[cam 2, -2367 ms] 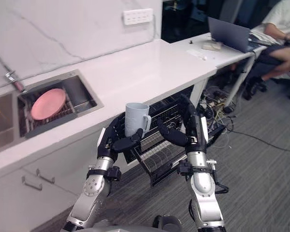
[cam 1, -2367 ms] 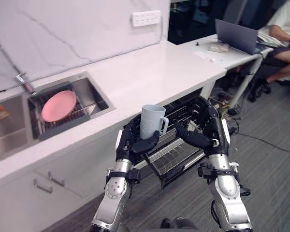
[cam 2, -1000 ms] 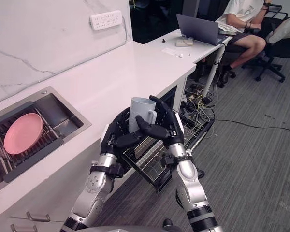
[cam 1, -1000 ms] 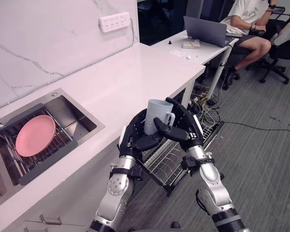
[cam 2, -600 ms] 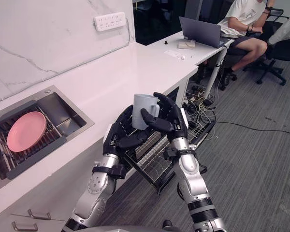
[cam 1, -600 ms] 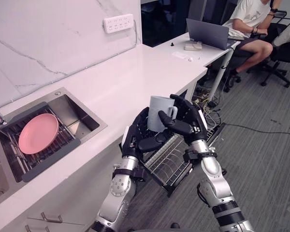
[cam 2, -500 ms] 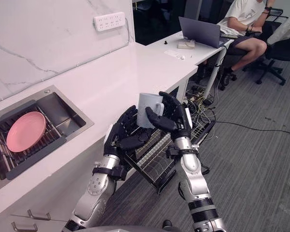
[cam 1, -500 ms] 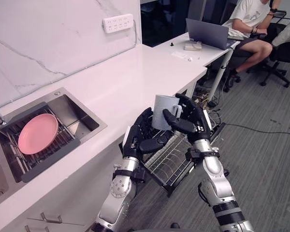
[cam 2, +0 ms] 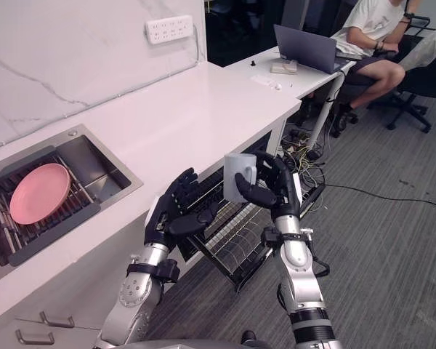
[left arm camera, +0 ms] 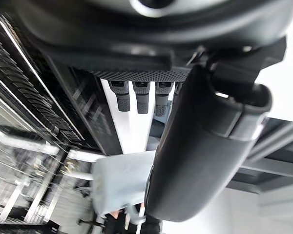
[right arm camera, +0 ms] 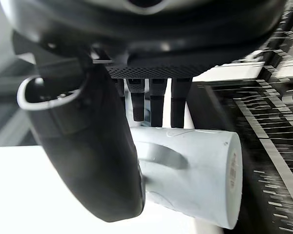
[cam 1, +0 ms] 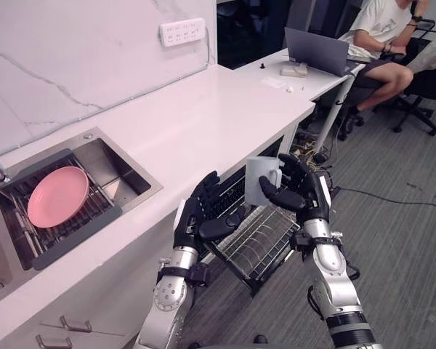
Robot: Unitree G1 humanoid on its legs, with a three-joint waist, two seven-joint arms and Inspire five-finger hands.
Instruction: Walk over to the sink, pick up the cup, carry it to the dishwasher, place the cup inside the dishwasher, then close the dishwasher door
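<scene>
Currently the right hand [cam 1: 301, 195] grasps the pale grey cup [cam 1: 261, 179], thumb and fingers curled round its body, and holds it in the air, roughly upright as far as I can tell; the right wrist view shows the thumb lying across the cup's side near the handle. Directly below this hand lies the pulled-out wire rack [cam 1: 256, 246] of the dishwasher, and just behind the hand runs the edge of the white table [cam 1: 203, 120]. The left hand [cam 1: 202, 211] hovers near the cup on its other side, released, fingers loosely spread and touching nothing. I judge the carrying done and the placing next. The grip is one-handed on a smooth wall, so a tilt of the wrist on the way down could let the cup slide or roll out. The rack's upright wires could catch the rim or handle and tip the cup if it comes down off a gap. The left hand, so close, could nudge the cup if it closes in, and a path too near the table edge could knock it loose
</scene>
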